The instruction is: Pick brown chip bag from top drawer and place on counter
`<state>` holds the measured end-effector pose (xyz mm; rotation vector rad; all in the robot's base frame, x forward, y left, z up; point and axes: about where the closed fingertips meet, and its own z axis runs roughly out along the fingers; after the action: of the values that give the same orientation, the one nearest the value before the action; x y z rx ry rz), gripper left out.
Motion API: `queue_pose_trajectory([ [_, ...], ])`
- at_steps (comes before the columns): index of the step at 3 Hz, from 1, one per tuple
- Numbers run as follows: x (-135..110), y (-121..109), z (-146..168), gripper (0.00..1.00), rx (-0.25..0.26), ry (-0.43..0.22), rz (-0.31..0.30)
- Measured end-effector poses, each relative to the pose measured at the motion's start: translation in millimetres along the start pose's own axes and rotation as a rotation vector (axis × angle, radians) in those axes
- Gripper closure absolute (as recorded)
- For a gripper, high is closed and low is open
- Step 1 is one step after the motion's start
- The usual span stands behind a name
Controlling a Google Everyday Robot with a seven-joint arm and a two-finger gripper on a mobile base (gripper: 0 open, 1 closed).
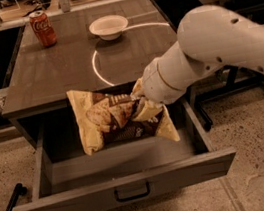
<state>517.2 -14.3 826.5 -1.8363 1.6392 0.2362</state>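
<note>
The gripper is above the open drawer, at the end of the white arm reaching in from the right. Its fingers are clamped on the upper right part of the chip bag. The bag hangs over the drawer, its top overlapping the front edge of the bench. A soda can and a white bowl stand well apart near the back of the bench.

The crinkly brown chip bag, dark brown at its centre with cream-yellow ends, hangs tilted over the wide grey top drawer. The gripper pinches its upper right edge. The drawer stands pulled open, with 1 dark handle on its front. The glossy grey-brown counter lies directly behind and above the drawer.
</note>
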Motion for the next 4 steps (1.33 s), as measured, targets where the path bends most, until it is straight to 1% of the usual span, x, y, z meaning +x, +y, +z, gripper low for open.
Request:
queue_pose_trajectory([
  [1,-17.4,-46.5,-36.8,1.0,0.069,0.047,-0.051],
  [2,-31.2,-122.5,-75.8,1.0,0.147,0.106,-0.078],
  [3,-31.3,-178.3,-100.2,1.0,0.212,0.13,-0.055],
  [4,-14.6,-222.9,-108.5,1.0,0.256,0.128,0.0],
])
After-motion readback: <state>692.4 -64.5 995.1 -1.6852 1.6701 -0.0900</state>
